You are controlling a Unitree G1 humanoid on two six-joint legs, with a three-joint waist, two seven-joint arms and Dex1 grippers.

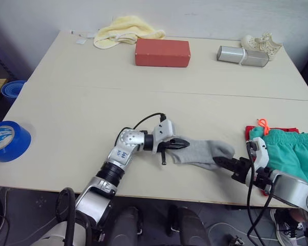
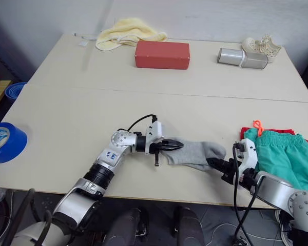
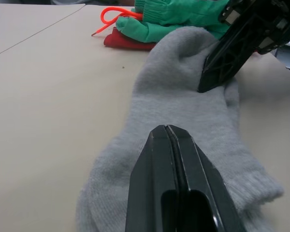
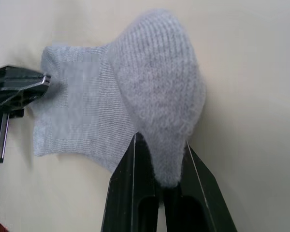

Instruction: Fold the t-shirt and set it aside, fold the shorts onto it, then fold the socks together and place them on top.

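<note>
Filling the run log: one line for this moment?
stage: socks | left gripper: shut on socks cuff | right gripper: shut on toe | shorts: stacked on t-shirt

Bare table left of socks; shorts crowd right

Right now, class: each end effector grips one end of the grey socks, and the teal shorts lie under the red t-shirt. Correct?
Not quite. The shorts lie on top of the t-shirt, as the left eye view shows. Each end effector, left and right, does grip an end of the socks.
</note>
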